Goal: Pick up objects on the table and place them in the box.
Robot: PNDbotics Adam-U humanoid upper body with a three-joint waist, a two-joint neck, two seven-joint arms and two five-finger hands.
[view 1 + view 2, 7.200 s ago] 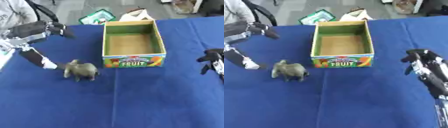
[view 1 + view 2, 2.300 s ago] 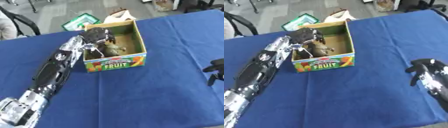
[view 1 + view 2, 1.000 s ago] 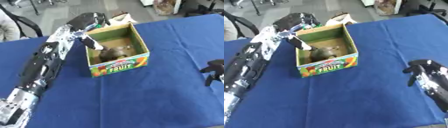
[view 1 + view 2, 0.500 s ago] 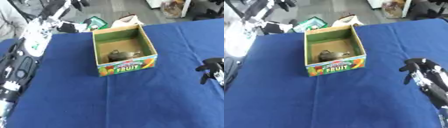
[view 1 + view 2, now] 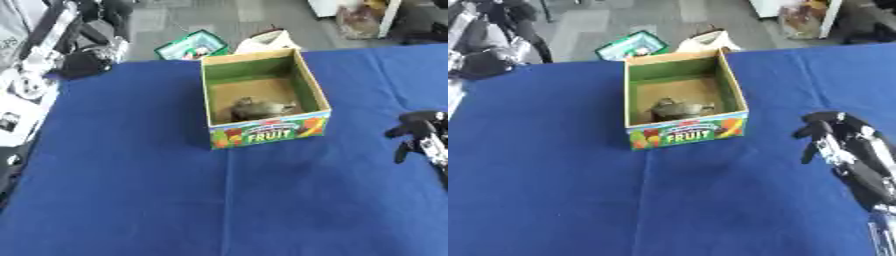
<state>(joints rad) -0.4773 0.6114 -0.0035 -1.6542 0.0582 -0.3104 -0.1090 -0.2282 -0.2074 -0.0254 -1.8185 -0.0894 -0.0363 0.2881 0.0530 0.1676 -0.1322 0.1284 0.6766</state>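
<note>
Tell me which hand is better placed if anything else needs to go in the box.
Right, marginally. The right hand hangs over the blue table just right of the box, fingers relaxed and empty. The left hand is raised off the far left corner. The grey toy already lies inside; no other object shows.

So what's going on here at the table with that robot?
Nothing is being handled right now. A small grey toy animal lies inside the open fruit box on the blue table. The left hand is raised at the far left edge, holding nothing. The right hand idles above the table's right side, fingers relaxed.
</note>
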